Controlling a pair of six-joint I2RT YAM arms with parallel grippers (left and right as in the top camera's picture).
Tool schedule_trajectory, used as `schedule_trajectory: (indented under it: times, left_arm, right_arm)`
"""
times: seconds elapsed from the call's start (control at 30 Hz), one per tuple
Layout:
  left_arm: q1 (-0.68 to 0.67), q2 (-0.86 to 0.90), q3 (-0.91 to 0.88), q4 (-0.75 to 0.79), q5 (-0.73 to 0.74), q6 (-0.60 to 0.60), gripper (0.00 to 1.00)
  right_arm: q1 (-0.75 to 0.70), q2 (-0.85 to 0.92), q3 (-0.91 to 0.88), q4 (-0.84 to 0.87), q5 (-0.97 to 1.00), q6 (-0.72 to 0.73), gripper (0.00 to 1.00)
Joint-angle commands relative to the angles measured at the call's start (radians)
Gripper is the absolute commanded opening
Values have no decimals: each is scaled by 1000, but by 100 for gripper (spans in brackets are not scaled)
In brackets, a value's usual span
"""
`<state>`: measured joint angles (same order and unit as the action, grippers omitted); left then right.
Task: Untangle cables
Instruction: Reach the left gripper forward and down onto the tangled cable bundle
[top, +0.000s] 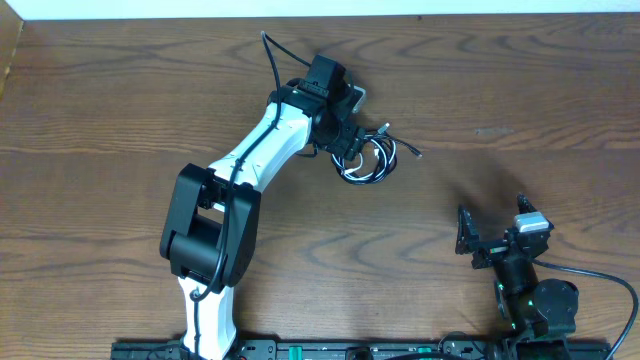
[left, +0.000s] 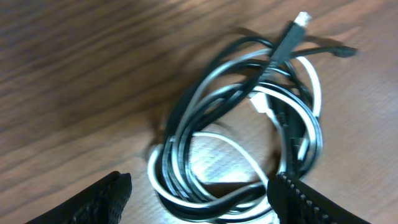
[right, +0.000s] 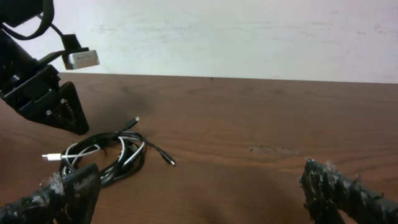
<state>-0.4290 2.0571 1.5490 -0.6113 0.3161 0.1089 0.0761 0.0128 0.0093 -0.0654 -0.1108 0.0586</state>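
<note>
Near the middle of the brown wooden table (top: 500, 100): thin black cord (left: 186, 118) and thin white cord (left: 314, 93) lie in one tangled coil, nothing separated yet. Left claw (left: 202, 205) spread wide, straddling them, apparently not touching. Right claw (right: 202, 193) wide, empty, near-right corner. All untangling remains.

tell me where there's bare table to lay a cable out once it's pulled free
Bare wood lies between the cable bundle and the right gripper, along the far right of the table, and left of the left arm. It is crowded at the bundle, where the open left gripper hovers.
</note>
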Motion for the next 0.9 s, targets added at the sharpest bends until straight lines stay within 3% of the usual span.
schedule_trajectory:
  times: [0.0, 0.33, 0.87]
  left_arm:
    - [3, -3, 13, 8, -102, -2, 75]
    - [1, 42, 13, 69, -113, -32, 71]
    - [-28, 124, 13, 107, -112, -31, 51]
  right_arm:
    - [-3, 0, -4, -1, 7, -8, 99]
    - [-3, 0, -4, -1, 7, -8, 99]
    - [-3, 0, -4, -1, 7, -8, 99]
